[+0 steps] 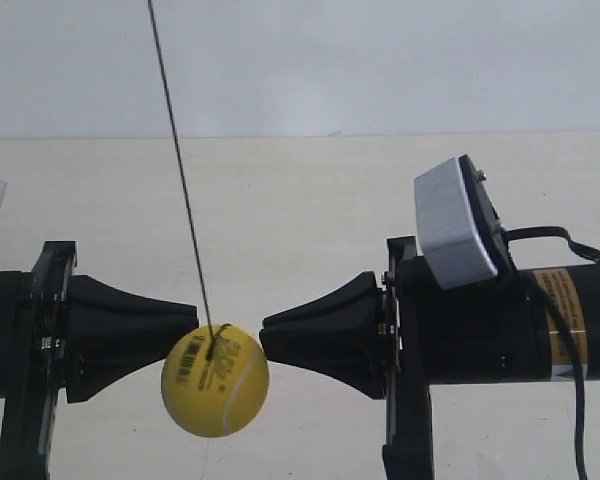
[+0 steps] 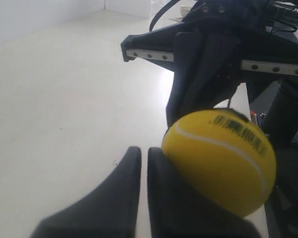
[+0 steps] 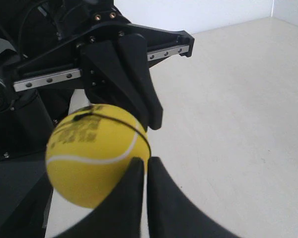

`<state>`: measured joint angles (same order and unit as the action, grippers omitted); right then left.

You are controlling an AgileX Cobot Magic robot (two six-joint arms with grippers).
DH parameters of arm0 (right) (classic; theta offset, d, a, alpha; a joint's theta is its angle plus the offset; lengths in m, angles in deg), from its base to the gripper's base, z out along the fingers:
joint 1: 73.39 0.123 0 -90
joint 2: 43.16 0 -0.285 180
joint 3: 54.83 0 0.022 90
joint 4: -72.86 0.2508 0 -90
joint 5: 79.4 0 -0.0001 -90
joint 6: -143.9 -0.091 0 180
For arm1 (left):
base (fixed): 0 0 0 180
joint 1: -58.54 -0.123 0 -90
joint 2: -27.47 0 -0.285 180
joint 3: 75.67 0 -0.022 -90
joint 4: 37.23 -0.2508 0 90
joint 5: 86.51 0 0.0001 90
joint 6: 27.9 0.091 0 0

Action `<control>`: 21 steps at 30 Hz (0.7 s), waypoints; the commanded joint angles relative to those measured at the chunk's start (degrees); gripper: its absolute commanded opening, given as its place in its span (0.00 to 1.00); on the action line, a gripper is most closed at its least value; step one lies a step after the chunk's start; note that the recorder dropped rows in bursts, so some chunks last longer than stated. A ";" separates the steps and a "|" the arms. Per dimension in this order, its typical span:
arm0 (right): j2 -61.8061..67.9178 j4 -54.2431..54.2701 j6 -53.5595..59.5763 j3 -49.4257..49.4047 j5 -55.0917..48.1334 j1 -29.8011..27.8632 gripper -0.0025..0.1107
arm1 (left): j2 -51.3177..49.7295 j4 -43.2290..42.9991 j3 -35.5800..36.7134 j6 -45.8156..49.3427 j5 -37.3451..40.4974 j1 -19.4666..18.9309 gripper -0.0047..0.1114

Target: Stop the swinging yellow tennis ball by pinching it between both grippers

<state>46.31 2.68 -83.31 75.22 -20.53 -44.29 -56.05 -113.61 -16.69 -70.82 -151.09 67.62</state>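
Since each pair of jaws is pressed together into a single pushing wedge, left black wedge-jawed gripper (image 2: 144,154) and right black wedge-jawed gripper (image 3: 145,163) face tip to tip. Item: small bright yellow tennis ball (image 1: 215,382) on thin dark string (image 1: 180,170), hanging between the tips, slightly below their line, seemingly brushing both, not squarely pinched.

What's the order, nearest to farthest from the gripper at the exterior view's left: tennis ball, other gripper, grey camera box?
1. tennis ball, just at its tip.
2. other gripper, facing it from the view's right.
3. grey camera box, mounted behind and above that gripper.
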 commanded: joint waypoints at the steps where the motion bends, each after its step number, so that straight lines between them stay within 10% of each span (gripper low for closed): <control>1: -0.42 0.67 -0.21 0.27 -0.38 0.18 0.02 | 0.07 -0.58 -0.15 -0.49 -1.42 0.16 0.08; 21: -13.41 2.46 -2.17 0.13 -22.56 0.04 0.02 | 0.07 14.14 -0.15 0.02 11.85 0.16 0.08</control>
<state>35.47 3.96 -84.89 75.22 -38.71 -44.29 -56.05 -103.18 -16.69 -71.15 -141.47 67.62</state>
